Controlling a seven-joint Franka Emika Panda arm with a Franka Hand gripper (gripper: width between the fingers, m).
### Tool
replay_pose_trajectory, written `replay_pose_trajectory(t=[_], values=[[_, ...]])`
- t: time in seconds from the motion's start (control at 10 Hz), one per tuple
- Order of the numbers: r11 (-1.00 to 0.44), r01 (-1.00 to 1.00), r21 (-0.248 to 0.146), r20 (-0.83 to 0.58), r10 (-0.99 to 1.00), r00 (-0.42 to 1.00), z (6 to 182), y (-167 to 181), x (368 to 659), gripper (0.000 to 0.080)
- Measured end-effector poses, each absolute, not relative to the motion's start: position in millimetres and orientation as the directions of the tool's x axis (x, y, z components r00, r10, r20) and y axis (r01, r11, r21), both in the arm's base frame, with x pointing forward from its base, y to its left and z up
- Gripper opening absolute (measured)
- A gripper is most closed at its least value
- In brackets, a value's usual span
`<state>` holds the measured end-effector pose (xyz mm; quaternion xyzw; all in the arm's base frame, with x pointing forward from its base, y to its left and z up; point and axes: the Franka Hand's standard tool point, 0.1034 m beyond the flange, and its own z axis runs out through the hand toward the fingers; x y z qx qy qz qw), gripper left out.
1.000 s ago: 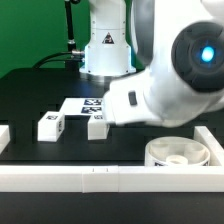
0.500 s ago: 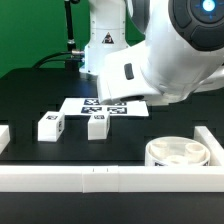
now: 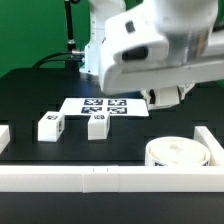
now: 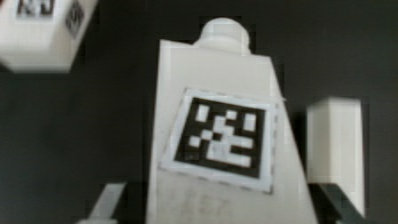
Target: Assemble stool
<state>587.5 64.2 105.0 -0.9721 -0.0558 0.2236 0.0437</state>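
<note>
Currently arm (image 3: 150,45) hangs high over table (image 3: 30,92); claw (image 4: 222,205) clamped on tagged leg (image 4: 222,125), held off surface.

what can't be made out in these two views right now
Wrist view: whether the gripper clamps the white blocky tagged leg; contact blurred, cut off at the edge.
Exterior view: that leg and gripper, partly hidden behind the blurred white robot arm.
Wrist view: another white tagged leg, cut off by the edge.
</note>
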Motion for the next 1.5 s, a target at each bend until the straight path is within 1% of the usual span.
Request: replay_pose_trajectory(t=[0.1, 0.2, 0.3, 0.4, 0.5, 0.6, 0.7, 0.8, 0.9, 1.0, 1.1, 1.2, 1.3, 1.4, 1.5], values=[[-0.990, 0.093, -0.105, -0.388, 0.127, 0.913, 111.7, 65, 587, 0.0325], [-0.991, 0.094, -0.094, -0.244, 0.114, 0.963, 108.8, 64, 600, 0.0325], [-0.992, 0.092, -0.085, -0.143, 0.103, 0.984, 108.2, 63, 600, 0.0325], [-0.993, 0.091, -0.077, -0.074, 0.097, 0.993, 108.7, 62, 600, 0.0325], [-0.993, 0.098, -0.065, 0.065, 0.094, 0.993, 109.6, 60, 608, 0.0325], [-0.990, 0.127, -0.054, 0.123, 0.120, 0.985, 111.1, 57, 609, 0.0325], [-0.986, 0.162, -0.025, 0.265, 0.150, 0.953, 119.3, 56, 626, 0.0325], [-0.986, 0.166, -0.003, 0.368, 0.153, 0.917, 123.4, 55, 633, 0.0325], [-0.986, 0.167, 0.008, 0.408, 0.156, 0.900, 119.5, 53, 629, 0.0325], [-0.986, 0.167, 0.008, 0.406, 0.156, 0.901, 117.5, 53, 628, 0.0325], [-0.979, 0.201, 0.027, 0.416, 0.194, 0.889, 117.9, 53, 630, 0.0325], [-0.959, 0.274, 0.075, 0.443, 0.278, 0.852, 113.2, 53, 634, 0.0325], [-0.936, 0.336, 0.109, 0.443, 0.348, 0.826, 108.9, 56, 638, 0.0325], [-0.923, 0.367, 0.117, 0.436, 0.380, 0.816, 108.7, 67, 644, 0.0325], [-0.918, 0.378, 0.117, 0.426, 0.391, 0.816, 109.6, 74, 646, 0.0325]])
